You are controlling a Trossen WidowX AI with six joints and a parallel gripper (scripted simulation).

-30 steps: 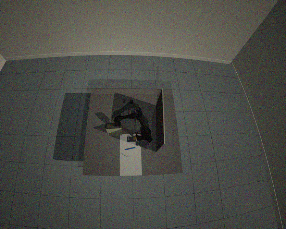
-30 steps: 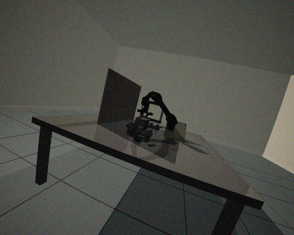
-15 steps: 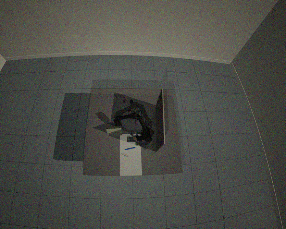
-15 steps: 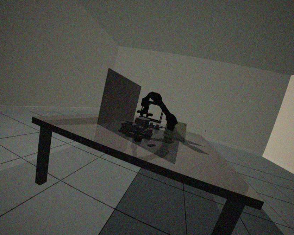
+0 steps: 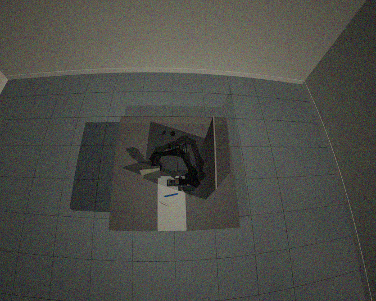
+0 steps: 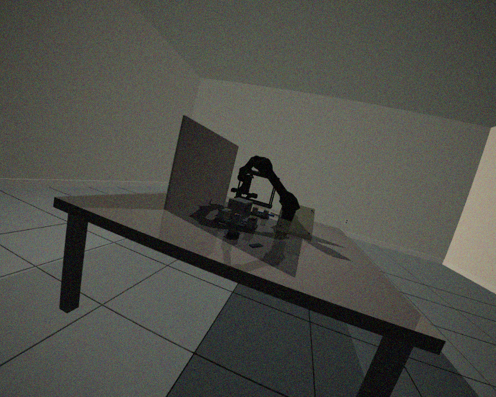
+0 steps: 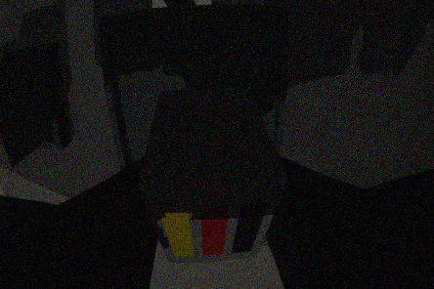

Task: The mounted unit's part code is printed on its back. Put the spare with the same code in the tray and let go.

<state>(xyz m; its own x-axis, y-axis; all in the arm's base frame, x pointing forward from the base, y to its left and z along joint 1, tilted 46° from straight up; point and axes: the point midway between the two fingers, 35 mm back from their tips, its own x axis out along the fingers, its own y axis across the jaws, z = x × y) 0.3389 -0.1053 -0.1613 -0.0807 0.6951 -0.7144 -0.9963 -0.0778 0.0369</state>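
Observation:
My gripper is shut on a dark unit whose grey end face shows yellow, red and black bands, low in the wrist view. In the top view, the dark arm bends down over the white strip's upper end, where small dark units lie. In the exterior view, the arm reaches down at or behind a grey block, which hides the fingertips. More dark parts stand close around the block. I cannot tell the mounted unit or the tray apart in this dim light, and no part code is readable.
A tall panel stands beside the arm. A cream board stands near the arm's base. A blue bar and a thin stick lie on the white strip. A black block and flat piece lie nearby.

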